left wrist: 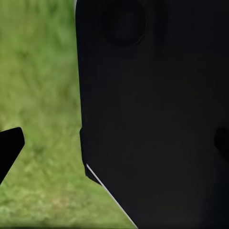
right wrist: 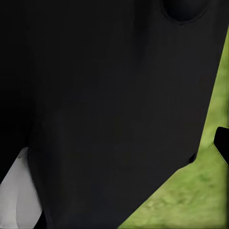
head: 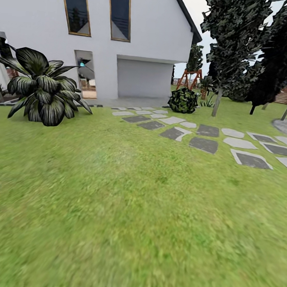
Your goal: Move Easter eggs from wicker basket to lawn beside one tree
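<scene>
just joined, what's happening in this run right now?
Nothing is being handled at this moment. The head view looks across the lawn toward a white house, with a stone path running to the right, a big leafy plant on the left and dark trees at the back right. Both wrist views look past dark robot parts at grass. It looks like the robot is on its way through the garden.

The lawn [head: 126, 211] is short green grass with mottled yellowish patches, covering the near and middle ground of the garden. It extends to the white house on the far left and past the stones on the right.
</scene>
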Controlling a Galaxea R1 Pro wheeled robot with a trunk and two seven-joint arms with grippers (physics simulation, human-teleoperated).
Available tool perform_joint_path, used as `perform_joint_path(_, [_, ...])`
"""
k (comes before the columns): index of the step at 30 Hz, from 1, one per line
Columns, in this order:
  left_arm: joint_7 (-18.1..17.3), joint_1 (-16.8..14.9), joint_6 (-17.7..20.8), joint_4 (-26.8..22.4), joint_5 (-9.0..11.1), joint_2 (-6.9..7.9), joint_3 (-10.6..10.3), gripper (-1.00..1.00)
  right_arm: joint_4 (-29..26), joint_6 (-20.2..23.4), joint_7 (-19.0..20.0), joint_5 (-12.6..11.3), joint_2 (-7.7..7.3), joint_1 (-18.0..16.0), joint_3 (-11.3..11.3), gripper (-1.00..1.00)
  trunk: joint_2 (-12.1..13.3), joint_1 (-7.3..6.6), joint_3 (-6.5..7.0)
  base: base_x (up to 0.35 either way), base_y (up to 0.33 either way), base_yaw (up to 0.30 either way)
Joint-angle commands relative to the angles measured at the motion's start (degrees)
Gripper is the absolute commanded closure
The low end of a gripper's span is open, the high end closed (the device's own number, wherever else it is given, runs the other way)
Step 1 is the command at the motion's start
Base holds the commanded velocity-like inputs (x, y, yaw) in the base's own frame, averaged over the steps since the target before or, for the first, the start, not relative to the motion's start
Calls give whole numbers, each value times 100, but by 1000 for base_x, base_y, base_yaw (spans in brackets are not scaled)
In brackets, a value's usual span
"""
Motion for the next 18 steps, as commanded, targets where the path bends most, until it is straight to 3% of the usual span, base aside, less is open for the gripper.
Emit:
perform_joint_path(1, [2, -5, -19, 7, 1, 0, 1, -100, -1, -1, -14, 7, 2, -1, 3, -100, -3, 0, -8, 0, 0, 256])
perform_joint_path(18, [2, -5, -19, 7, 0, 0, 1, -100, 1, -4, -15, -6, -9, -1, -18, -100, -3, 0, -57, 0, 0, 254])
